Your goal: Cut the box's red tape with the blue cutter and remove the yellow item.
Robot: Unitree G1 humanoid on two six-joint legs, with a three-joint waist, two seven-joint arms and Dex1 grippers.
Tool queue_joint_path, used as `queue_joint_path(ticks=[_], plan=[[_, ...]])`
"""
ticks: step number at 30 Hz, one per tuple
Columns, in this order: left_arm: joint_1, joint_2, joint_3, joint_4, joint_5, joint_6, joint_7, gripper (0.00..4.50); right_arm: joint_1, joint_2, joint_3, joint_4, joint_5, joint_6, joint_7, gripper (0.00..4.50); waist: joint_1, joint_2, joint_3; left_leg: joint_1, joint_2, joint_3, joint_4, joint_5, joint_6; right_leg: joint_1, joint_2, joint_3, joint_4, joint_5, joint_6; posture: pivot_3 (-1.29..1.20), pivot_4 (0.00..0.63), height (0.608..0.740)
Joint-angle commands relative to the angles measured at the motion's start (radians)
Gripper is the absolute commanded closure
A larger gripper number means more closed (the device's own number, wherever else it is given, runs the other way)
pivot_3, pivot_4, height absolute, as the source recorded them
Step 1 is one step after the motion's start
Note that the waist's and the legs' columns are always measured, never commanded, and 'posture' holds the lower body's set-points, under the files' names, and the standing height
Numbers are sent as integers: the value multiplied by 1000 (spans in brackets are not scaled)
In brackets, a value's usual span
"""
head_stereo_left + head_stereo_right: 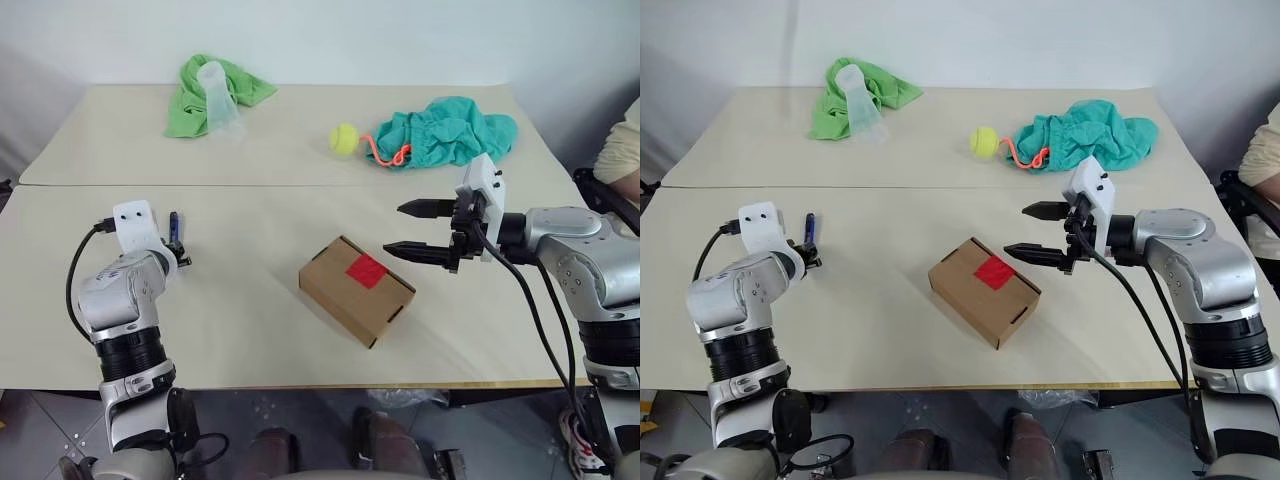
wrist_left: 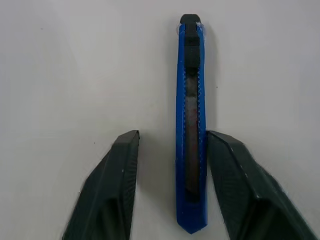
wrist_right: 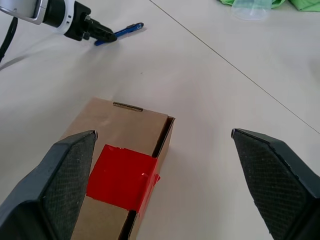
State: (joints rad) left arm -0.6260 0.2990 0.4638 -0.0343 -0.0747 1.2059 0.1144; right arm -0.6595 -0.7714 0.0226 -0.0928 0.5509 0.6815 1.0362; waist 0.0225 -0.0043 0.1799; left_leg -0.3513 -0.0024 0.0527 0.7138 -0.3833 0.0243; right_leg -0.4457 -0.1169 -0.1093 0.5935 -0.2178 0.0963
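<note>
The left end effector [image 2: 170, 190] is down at the worktop [image 1: 250, 330] with the blue cutter [image 2: 191, 125] lying between its two black fingers [image 2: 107, 195]. One finger sits right against the cutter's side, the other stands a little off, so the jaws are narrowed around the cutter but not clamped on it. The cutter lies flat and reaches out past the fingertips. I'd say the pick-up is only now being made and nothing of the cutting has begun.

Further out, toward the robot's middle, the box [image 1: 356, 288] rests on the worktop well apart from the left end effector. Its flaps are down and the red tape [image 3: 122, 177] spans the seam, whole and unbroken as far as I can see. The right end effector [image 1: 412, 230] hangs just beside and above the box's tape end with its jaws spread wide and nothing in them, touching nothing.

So by my reckoning everything is left: grip the cutter, carry it to the box, slit the tape, open the flaps and lift out the yellow item. With the box shut I can't tell what is inside.

Beyond the right end effector, at the far side, lie a yellow-green ball [image 1: 344, 138], an orange-pink cord [image 1: 388, 155] and a teal cloth [image 1: 450, 130]. Beyond the left one, a clear plastic cup [image 1: 220, 100] lies on a green cloth [image 1: 190, 95].
</note>
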Motion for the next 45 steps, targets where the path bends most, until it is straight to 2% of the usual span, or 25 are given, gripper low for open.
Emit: queue_joint_path(ticks=[1, 5, 10, 21, 27, 28, 32, 37, 45], plan=[[9, 11, 11, 28, 2, 18, 4, 3203, -10, -3, -35, -36, 11, 0, -3, 0, 0, 0, 0, 0, 0, 0, 0, 0, 0, 0, 0, 0, 0, 0, 0, 0, 150, 740], [12, 18, 5, 30, 1, 22, -2, 3203, -9, -4, -35, -38, 11, 1, -5, 0, 0, 0, 0, 0, 0, 1, 1, 0, 0, 0, 0, 0, 0, 1, -1, 0, 150, 740], [18, 34, -9, 32, 1, 26, -16, 4302, -7, -10, -39, -45, 13, 7, -7, 0, -1, 1, 0, 0, 1, 1, 1, 0, 0, 0, 0, 1, 0, 1, -1, 0, 150, 740], [37, 152, -90, 37, -4, 36, -121, 4302, 11, -12, -45, -107, 19, 34, -34, 0, -1, 1, 0, 0, 1, 1, 0, -1, -1, 0, 0, 0, -1, 1, -1, 0, 150, 740], [40, 193, -179, 59, 5, 44, -164, 4302, 30, -13, -44, -125, 19, 35, -41, 0, -1, 1, 0, 0, 1, 1, 0, -1, -1, 0, 0, 0, -2, 1, -1, 0, 150, 740], [41, 190, -181, 58, 3, 45, -166, 3789, 32, -12, -45, -128, 21, 36, -43, 0, -1, 1, 0, 0, 1, 1, 0, -1, -1, 0, 0, 0, -2, 1, -1, 0, 150, 740], [33, 161, -170, 47, 3, 24, -148, 2793, 39, -14, -49, -140, 25, 42, -49, 0, 4, 1, 0, 0, 1, 0, 0, -1, -1, 0, 0, 0, -1, 1, -1, 0, 150, 740], [35, 142, -126, 32, -11, 30, -141, 1302, 45, -20, -54, -144, 28, 46, -51, 0, 6, 1, 0, -1, 0, 0, 1, -1, 0, 0, -2, 0, -2, 1, 0, 0, 150, 740], [55, 95, 8, 67, -72, 5, -170, 1302, 40, -22, -51, -141, 27, 49, -52, 0, 4, 1, 0, -1, 0, 0, 1, -1, 0, 0, -2, 0, -2, 1, 0, 0, 150, 740]])
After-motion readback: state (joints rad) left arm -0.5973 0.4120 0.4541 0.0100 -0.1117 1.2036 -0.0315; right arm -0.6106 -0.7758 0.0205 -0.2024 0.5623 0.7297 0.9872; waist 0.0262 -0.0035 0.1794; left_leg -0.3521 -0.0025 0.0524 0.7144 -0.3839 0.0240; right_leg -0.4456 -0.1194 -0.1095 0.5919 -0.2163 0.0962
